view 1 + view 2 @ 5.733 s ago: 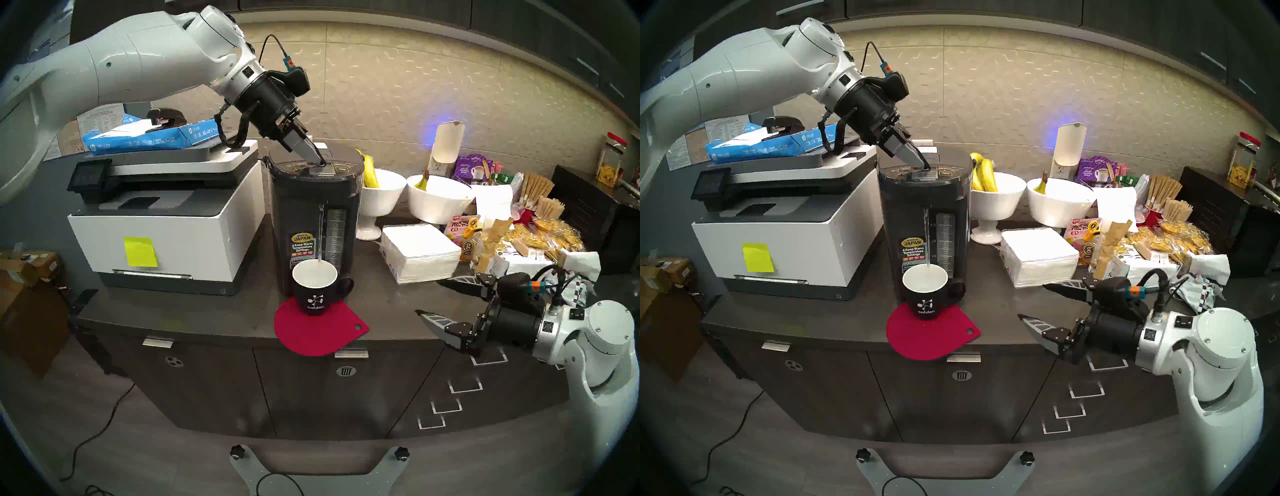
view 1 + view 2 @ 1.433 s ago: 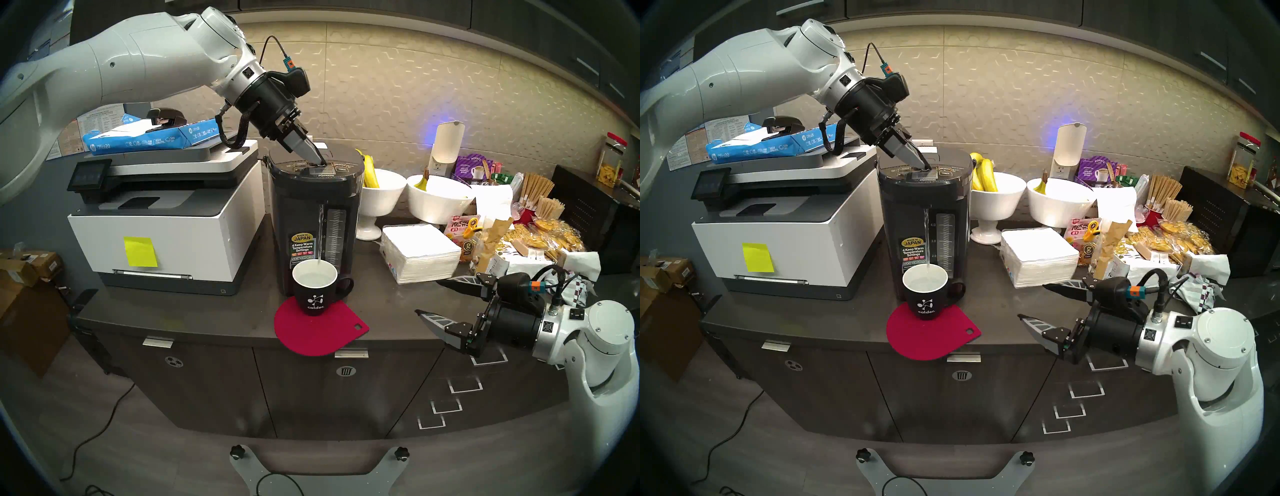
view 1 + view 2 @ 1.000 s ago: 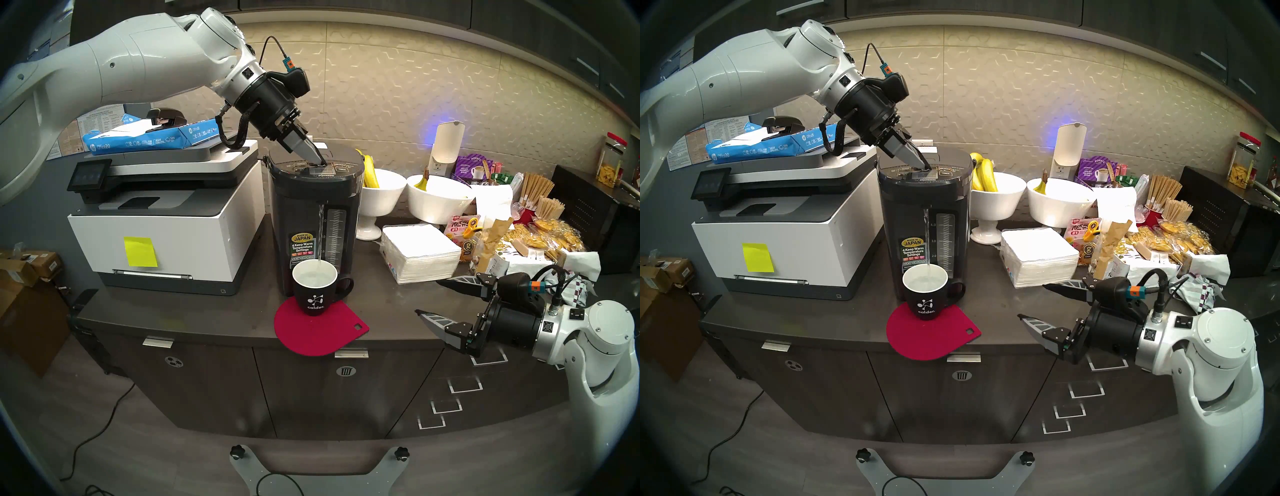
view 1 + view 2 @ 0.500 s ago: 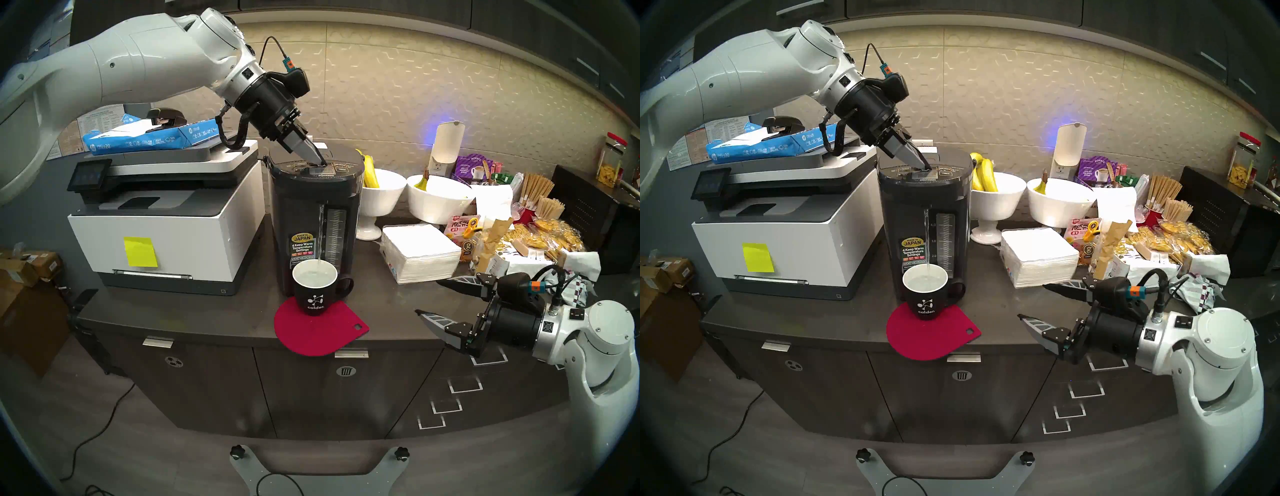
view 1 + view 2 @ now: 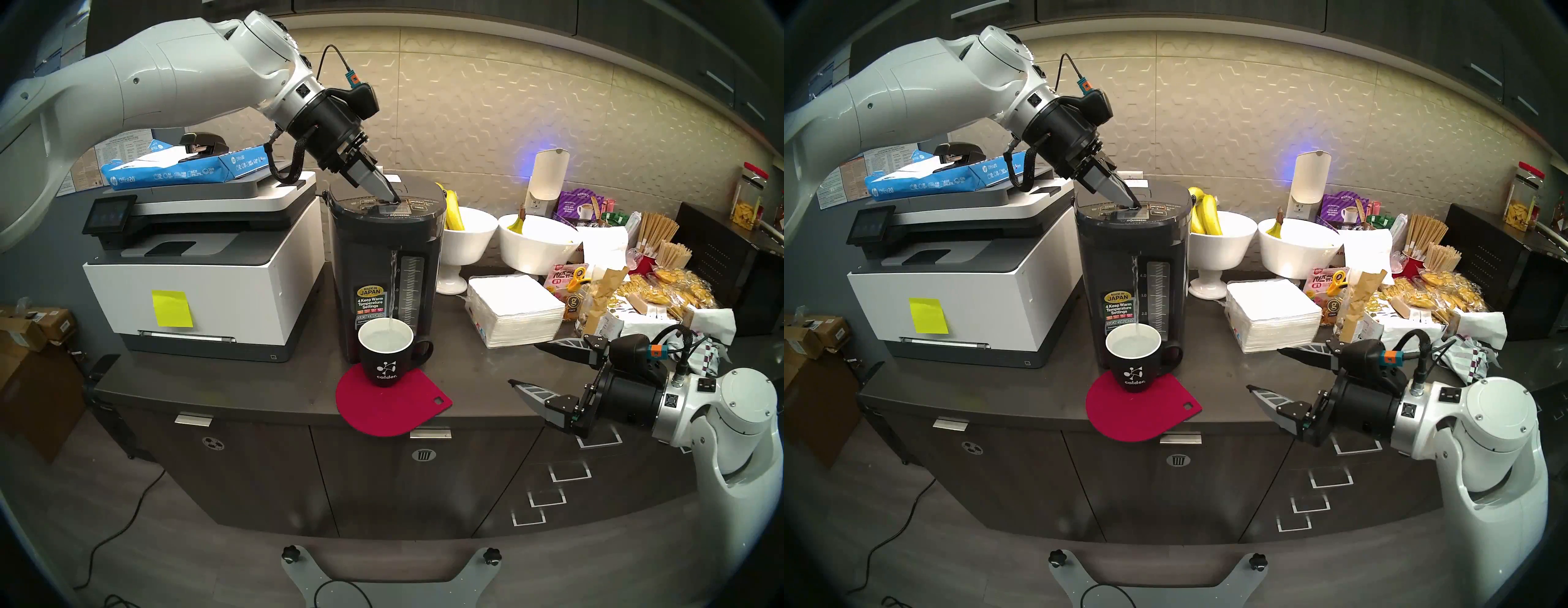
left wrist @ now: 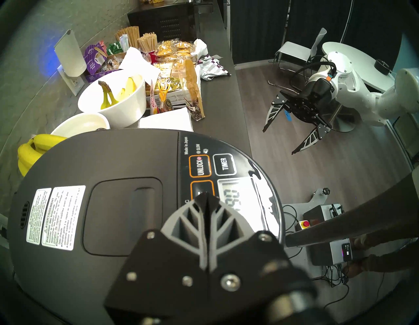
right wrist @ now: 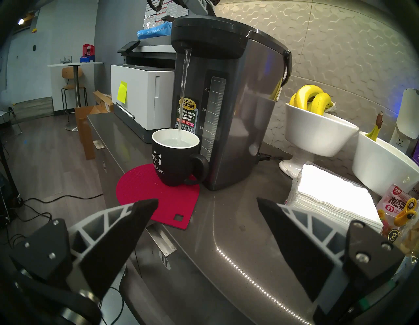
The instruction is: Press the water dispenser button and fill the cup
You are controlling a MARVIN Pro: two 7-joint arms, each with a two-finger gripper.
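The dark grey water dispenser (image 5: 384,271) (image 7: 238,95) stands mid-counter beside the printer. My left gripper (image 5: 395,199) (image 6: 205,195) is shut, its tip pressed down on the gold-outlined button (image 6: 200,188) below the one lettered UNLOCK. A thin stream of water (image 7: 184,86) falls from the spout into the black cup (image 5: 385,354) (image 7: 173,162), which stands on a red mat (image 5: 399,405) and holds water well up its white inside. My right gripper (image 5: 524,365) (image 7: 207,210) hangs open and empty over the counter's front right.
A white-and-grey printer (image 5: 203,271) sits left of the dispenser. Two white bowls (image 5: 469,237) with bananas, a napkin stack (image 5: 513,308) and snack packets (image 5: 649,293) crowd the counter's right. The mat overhangs the counter's front edge.
The water in the cup has risen a little. Neither arm has moved and the stream keeps running.
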